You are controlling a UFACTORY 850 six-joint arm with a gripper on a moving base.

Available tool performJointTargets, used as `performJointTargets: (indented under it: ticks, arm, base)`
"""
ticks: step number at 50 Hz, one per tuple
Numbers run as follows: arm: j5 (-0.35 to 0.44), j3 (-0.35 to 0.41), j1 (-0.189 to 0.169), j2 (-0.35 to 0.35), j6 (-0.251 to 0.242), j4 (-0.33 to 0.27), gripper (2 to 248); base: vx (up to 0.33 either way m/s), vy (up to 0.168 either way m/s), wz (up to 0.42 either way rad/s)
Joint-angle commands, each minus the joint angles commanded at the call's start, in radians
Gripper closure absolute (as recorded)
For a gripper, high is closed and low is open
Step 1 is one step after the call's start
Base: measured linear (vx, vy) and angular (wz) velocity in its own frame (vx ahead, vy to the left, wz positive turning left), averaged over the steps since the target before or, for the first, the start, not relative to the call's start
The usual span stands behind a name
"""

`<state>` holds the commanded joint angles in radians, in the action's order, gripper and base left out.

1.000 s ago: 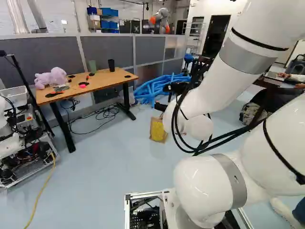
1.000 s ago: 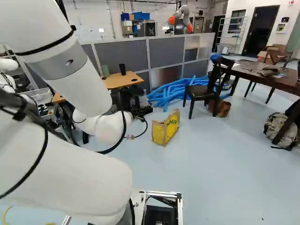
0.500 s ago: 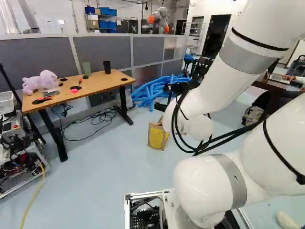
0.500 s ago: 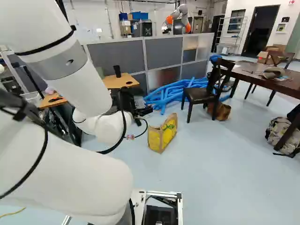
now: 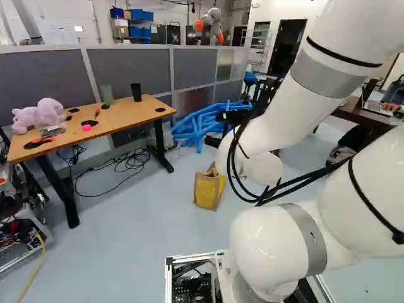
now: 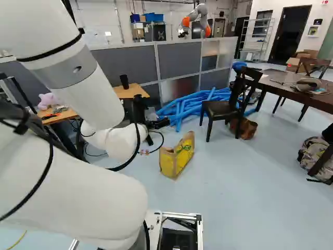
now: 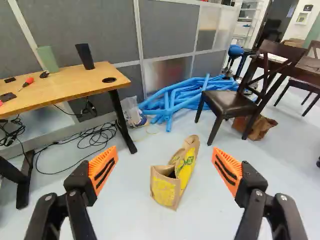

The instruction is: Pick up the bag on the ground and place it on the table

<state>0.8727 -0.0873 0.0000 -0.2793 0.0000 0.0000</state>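
Claw [image 5: 213,128] stands open, the bag [image 7: 186,167] ahead showing green lettering.

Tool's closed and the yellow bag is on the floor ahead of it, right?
Not quite: the tool is open, not closed. The wrist view shows its orange pads standing wide apart. The rest is right: the yellow bag is on the floor ahead of it.

Backpack [image 6: 314,152] cut off at right base view's right edge, wooden table [image 6: 130,91] partly hidden behind arm [image 6: 78,88] there, inside of bag [image 7: 164,190] too dark to tell.
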Motion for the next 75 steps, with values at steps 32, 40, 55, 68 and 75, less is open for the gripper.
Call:
performJointTargets:
  ticks: [32,40,55,68,75]
  arm:
    - [0.000,0.000,0.000,0.000,0.000,0.000,3]
    - [0.000,0.000,0.000,0.000,0.000,0.000,3]
    - [0.000,0.000,0.000,0.000,0.000,0.000,3]
    - [0.000,0.000,0.000,0.000,0.000,0.000,3]
    - [0.000,0.000,0.000,0.000,0.000,0.000,3]
  base:
    - [0.210,-0.053,-0.005]
    - [0.220,-0.057,-0.005]
    - [0.209,-0.053,-0.005]
    - [0.209,-0.055,-0.009]
    - [0.199,-0.051,-0.015]
